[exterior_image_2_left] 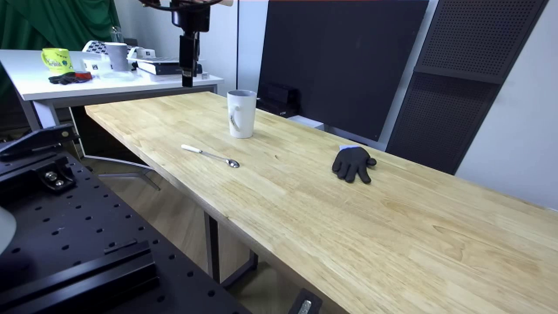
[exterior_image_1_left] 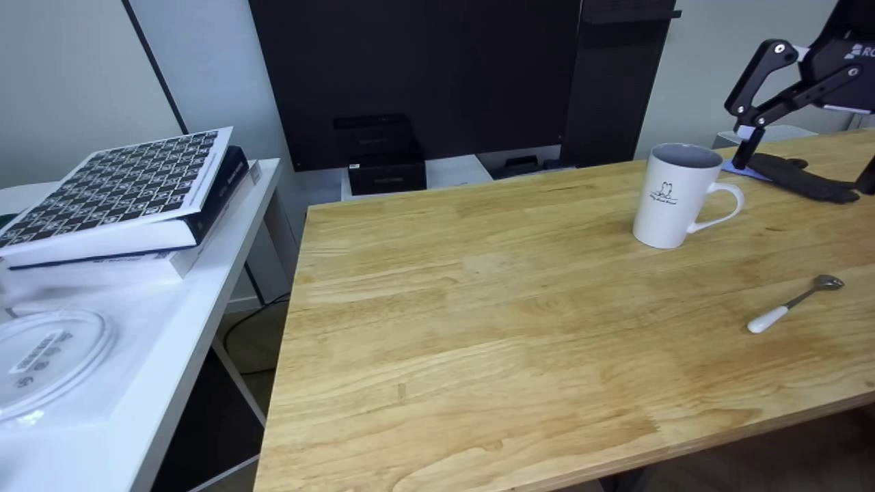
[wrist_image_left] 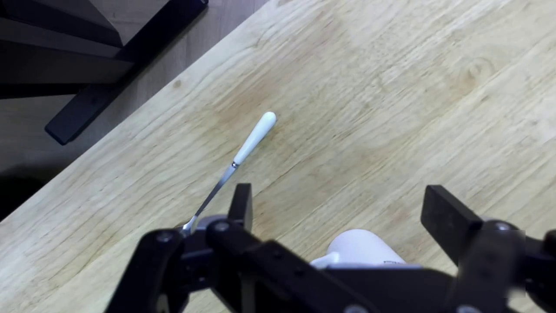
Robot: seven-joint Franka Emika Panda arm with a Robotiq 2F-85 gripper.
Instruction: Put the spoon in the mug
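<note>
The spoon lies flat on the wooden table in both exterior views, with its white handle (exterior_image_1_left: 768, 320) (exterior_image_2_left: 192, 149) toward the front edge side. In the wrist view the spoon (wrist_image_left: 255, 138) lies left of the jaws, its bowl end partly hidden by the left finger. The white mug (exterior_image_1_left: 666, 212) (exterior_image_2_left: 247, 115) stands upright, apart from the spoon, with its handle out to one side. In the wrist view the mug (wrist_image_left: 360, 248) shows only in part behind the gripper body. My gripper (exterior_image_1_left: 806, 171) (exterior_image_2_left: 188, 83) (wrist_image_left: 339, 195) is open and empty, held above the table.
A dark glove (exterior_image_1_left: 800, 179) (exterior_image_2_left: 352, 165) lies on the wooden table (exterior_image_1_left: 478, 328). A white side table (exterior_image_2_left: 109, 90) carries books (exterior_image_1_left: 123, 198), cups and a glove. A black perforated platform (exterior_image_2_left: 109, 209) stands along the front side. A black panel (exterior_image_1_left: 424, 68) stands behind.
</note>
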